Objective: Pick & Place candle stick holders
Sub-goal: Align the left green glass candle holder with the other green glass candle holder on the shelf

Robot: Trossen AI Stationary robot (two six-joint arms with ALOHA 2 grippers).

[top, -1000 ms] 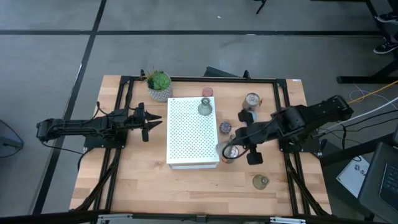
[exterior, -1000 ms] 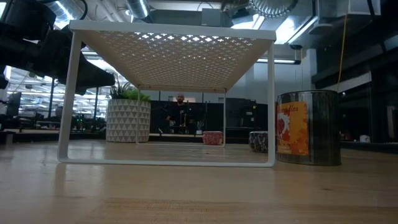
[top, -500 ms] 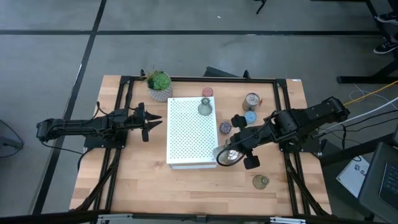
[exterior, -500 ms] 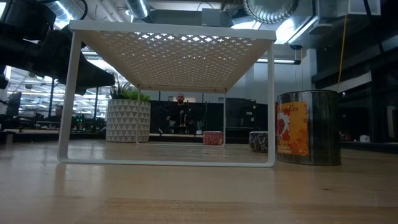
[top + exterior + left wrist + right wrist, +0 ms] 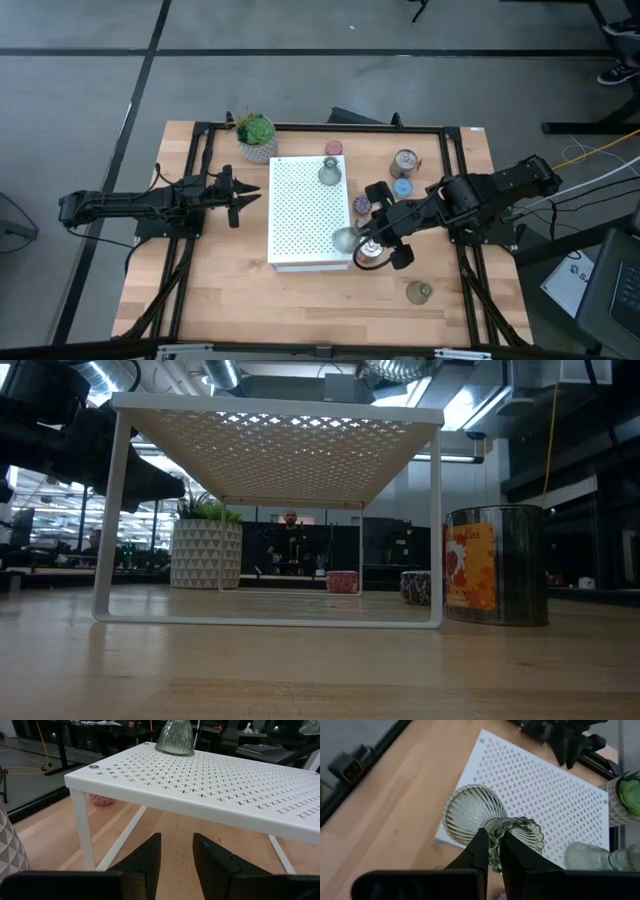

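My right gripper (image 5: 372,250) is shut on an olive-green ribbed glass candle stick holder (image 5: 470,817), held in the air over the near right corner of the white perforated shelf (image 5: 308,210). A second glass holder (image 5: 330,172) stands on the shelf's far end. A pink holder stands beyond the shelf's far end, silvery (image 5: 405,162), blue (image 5: 402,187) and purple (image 5: 361,205) holders stand on the table to the right of the shelf, and an olive one (image 5: 418,292) stands near the front. My left gripper (image 5: 177,862) waits open at the shelf's left side. My right gripper pinches the holder's scalloped rim (image 5: 493,851) between its two fingers, one on the mouth's side and one outside. The fingers slant down from the table's right. The holder is lifted clear and tilted, with its bulbous body pointing away from the gripper toward the shelf.
A green plant in a white pot (image 5: 257,135) stands at the table's far left, beyond the shelf. Black frame rails (image 5: 200,160) run along both sides of the wooden table. In the low view a silvery tin (image 5: 495,565) stands right of the shelf's leg.
My right gripper has rolled about its own line while staying shut on the glass holder. The holder has turned with it: its body has swung from beside the shelf to over the shelf's near right corner.
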